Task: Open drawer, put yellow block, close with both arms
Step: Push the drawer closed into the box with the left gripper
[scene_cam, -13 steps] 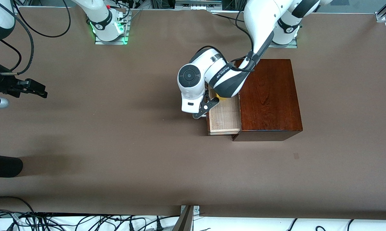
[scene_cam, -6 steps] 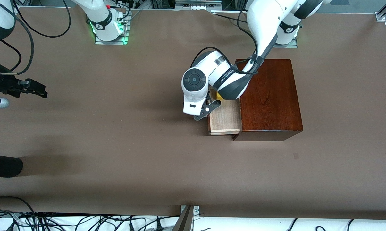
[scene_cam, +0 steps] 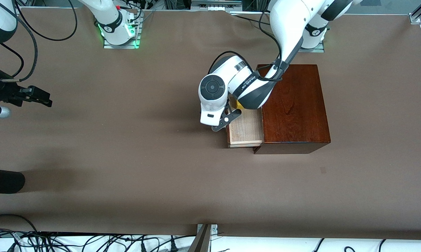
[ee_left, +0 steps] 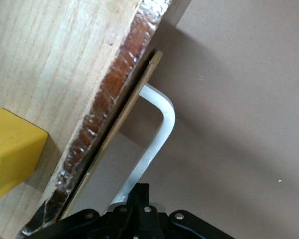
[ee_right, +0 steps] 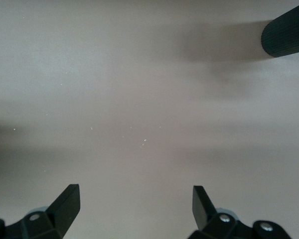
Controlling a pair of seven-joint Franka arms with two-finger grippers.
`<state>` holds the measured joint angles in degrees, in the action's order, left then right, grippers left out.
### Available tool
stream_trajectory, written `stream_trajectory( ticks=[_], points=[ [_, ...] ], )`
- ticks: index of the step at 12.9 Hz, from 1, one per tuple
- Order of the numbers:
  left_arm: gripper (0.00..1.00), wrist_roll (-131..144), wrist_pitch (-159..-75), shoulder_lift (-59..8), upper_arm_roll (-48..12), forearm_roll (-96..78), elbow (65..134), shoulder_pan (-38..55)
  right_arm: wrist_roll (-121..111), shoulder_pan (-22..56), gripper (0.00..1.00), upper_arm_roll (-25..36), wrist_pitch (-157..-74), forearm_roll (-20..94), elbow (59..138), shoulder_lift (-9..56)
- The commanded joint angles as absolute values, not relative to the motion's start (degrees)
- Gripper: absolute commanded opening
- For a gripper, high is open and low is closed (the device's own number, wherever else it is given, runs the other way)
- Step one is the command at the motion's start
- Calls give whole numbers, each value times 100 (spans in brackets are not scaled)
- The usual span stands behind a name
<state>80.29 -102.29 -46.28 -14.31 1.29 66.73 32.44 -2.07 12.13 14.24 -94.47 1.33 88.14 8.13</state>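
Yellow block (ee_left: 12, 149) is lying in the pulled-out drawer (scene_cam: 245, 131), at the tray's twelve o'clock end. Left gripper (scene_cam: 221, 122) is clamping its fingers on the white handle (ee_left: 157, 129). Right gripper (ee_right: 134, 204) is waiting over the surface (scene_cam: 126, 157), at its right arm's end, fingers (ee_right: 67, 201) apart.

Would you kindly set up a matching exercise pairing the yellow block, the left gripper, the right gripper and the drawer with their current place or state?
Things:
1. yellow block
2. left gripper
3. right gripper
4. drawer

Places or states:
A. open, over bare table at the right arm's end
B. pulled out of the wooden box
C. lying in the drawer
D. shut on the white handle

Pairs: 1-C, 2-D, 3-A, 4-B
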Motion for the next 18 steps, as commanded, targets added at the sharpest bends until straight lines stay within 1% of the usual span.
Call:
stream_trajectory(
  ticks=[1, 4, 12, 18],
  points=[
    [0, 8137, -9686, -4289, -1090, 624, 6864, 2997, -132, 1213, 100, 1389, -9431, 79, 8771, 782],
    [0, 8551, -9415, -4271, -1090, 633, 6873, 3172, -132, 1213, 100, 1389, -9431, 79, 8771, 782],
    [0, 8367, -9343, -4184, -1064, 633, 6987, 2997, -132, 1213, 100, 1389, -9404, 88, 8771, 782],
    [0, 7437, -9404, -4184, -1063, 686, 7084, 2462, -132, 1213, 100, 1389, -9404, 88, 8771, 782]
  ],
)
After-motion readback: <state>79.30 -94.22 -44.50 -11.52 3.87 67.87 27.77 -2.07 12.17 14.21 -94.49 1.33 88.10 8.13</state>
